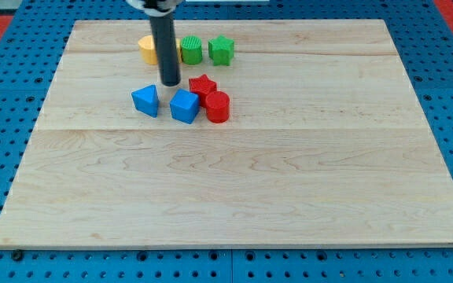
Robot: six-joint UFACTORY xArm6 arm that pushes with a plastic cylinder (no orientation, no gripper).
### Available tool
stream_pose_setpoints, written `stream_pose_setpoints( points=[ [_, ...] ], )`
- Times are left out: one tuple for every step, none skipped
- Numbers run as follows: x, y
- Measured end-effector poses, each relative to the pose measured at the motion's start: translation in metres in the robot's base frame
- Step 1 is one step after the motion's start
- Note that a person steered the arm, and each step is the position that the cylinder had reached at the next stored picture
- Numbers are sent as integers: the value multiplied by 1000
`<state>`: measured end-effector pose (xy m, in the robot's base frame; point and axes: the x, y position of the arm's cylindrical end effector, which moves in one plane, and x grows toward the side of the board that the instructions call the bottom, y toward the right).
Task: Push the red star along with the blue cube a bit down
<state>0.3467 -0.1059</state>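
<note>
The red star [201, 85] lies on the wooden board, touching the blue cube [185, 105] at its lower left and a red cylinder [217, 106] at its lower right. My tip [170, 82] is at the end of the dark rod, just above the blue cube and left of the red star, a small gap from both. A blue triangular block [145, 101] sits to the left of the cube, below and left of the tip.
A yellow block [149, 48] is partly hidden behind the rod near the view's top. A green cylinder [191, 50] and a green star [221, 49] stand to its right. The board's edge [234, 245] borders a blue pegboard.
</note>
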Motion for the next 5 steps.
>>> stream_pose_setpoints(
  points=[
    [-13,5],
    [-21,22],
    [-20,106],
    [-10,113],
    [4,83]
  ],
)
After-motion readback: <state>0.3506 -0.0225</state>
